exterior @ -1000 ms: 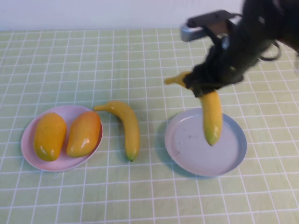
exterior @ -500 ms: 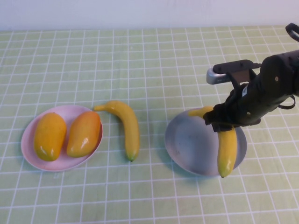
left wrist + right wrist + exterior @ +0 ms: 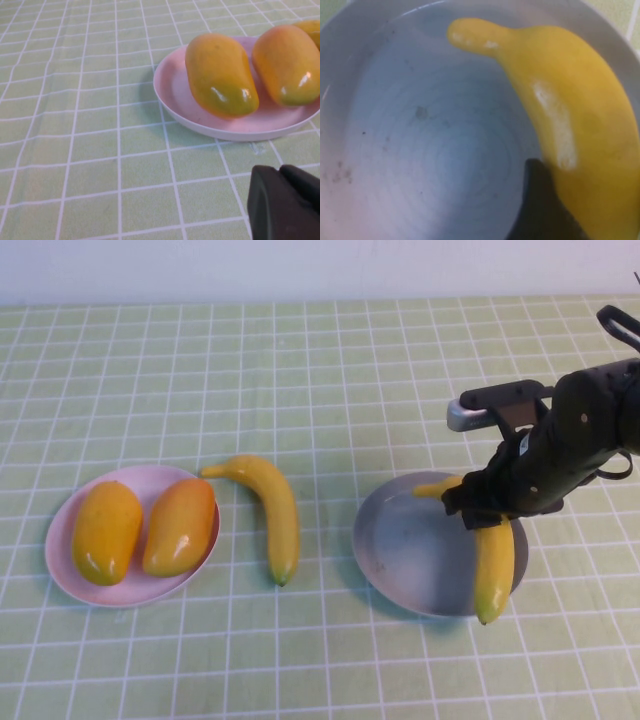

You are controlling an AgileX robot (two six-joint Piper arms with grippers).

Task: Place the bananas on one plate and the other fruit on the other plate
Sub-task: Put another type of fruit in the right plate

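Bananas first: one banana (image 3: pixel 492 562) sits clamped in the right gripper (image 3: pixel 482 508), hanging over the right side of the grey-blue plate (image 3: pixel 400 545), its lower tip poking out past the plate's near rim. From the right wrist camera you see that banana (image 3: pixel 570 115) curving across the plate's pale bowl (image 3: pixel 420 150), a dark finger (image 3: pixel 540 205) pressed against its side. The second banana (image 3: pixel 272 512) lies flat on the green checked tablecloth (image 3: pixel 300 370), between the two plates and just beside the pink one. Over on the left, the pale pink plate (image 3: pixel 70 575) carries both mango-like fruits side by side: the yellower one (image 3: pixel 105 530) on the outside, the redder one (image 3: pixel 180 525) nearer the loose banana. The left gripper (image 3: pixel 285 202) is parked low near that pink plate (image 3: pixel 175 107); only a dark corner of it shows in its own wrist camera, but its claw is fully shut on nothing.
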